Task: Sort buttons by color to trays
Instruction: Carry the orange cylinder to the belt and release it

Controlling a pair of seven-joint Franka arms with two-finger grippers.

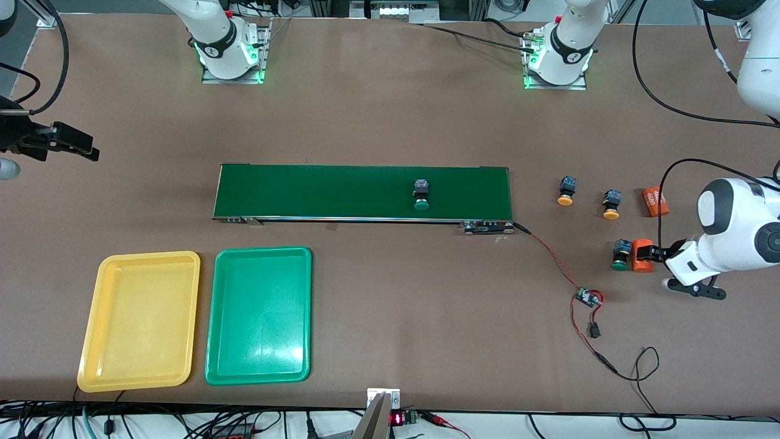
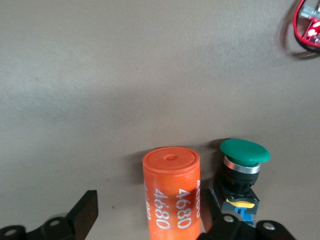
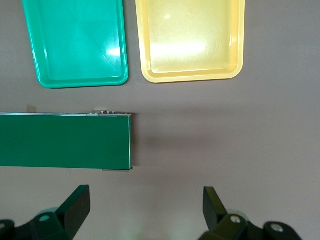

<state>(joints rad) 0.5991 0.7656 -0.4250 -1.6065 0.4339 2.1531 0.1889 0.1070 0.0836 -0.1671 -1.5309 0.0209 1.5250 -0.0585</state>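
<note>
Your left gripper [image 2: 145, 220] fingers straddle the orange 4680 cylinder [image 2: 171, 192], just starting to close, not the green button [image 2: 243, 172] beside it. Re-aim at the btn. Right gripper [image 3: 142, 210] waits, fingers wide, empty.

Four buttons [image 1: 421, 196], two trays [image 1: 141, 321], two orange cylinders [image 1: 655, 201].
</note>
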